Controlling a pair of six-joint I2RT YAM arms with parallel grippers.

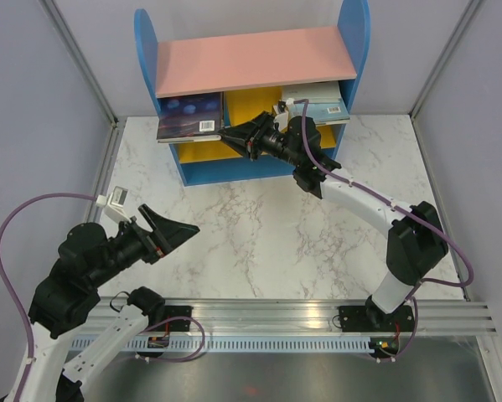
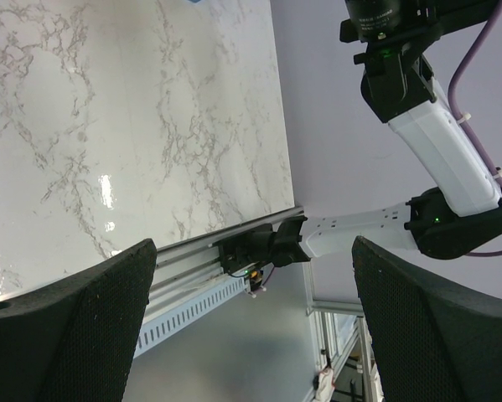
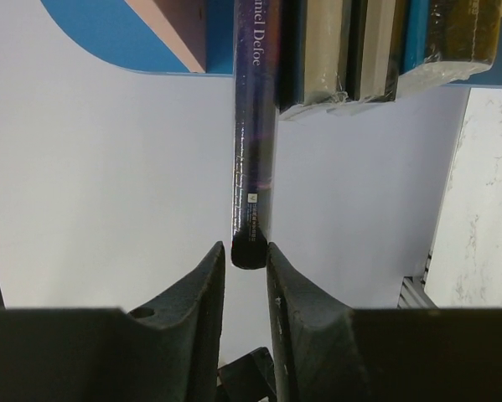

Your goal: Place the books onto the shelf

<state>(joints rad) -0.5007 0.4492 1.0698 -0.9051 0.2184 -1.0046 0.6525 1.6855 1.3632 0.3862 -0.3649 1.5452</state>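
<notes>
Hovers with left gripper [image 2: 252,243] spread wide at near left; stretches right arm [image 1: 359,194] forward, right gripper [image 3: 246,247] pinched to a narrow gap.

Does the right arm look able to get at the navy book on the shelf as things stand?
Likely yes: the right gripper sits tight around the spine of the navy book at the shelf, with nothing between.

The pink top board [image 1: 255,60] hides most of the shelved books [image 1: 189,115]. The frame edge truncates the spine title of the dark book [image 3: 252,151].
</notes>
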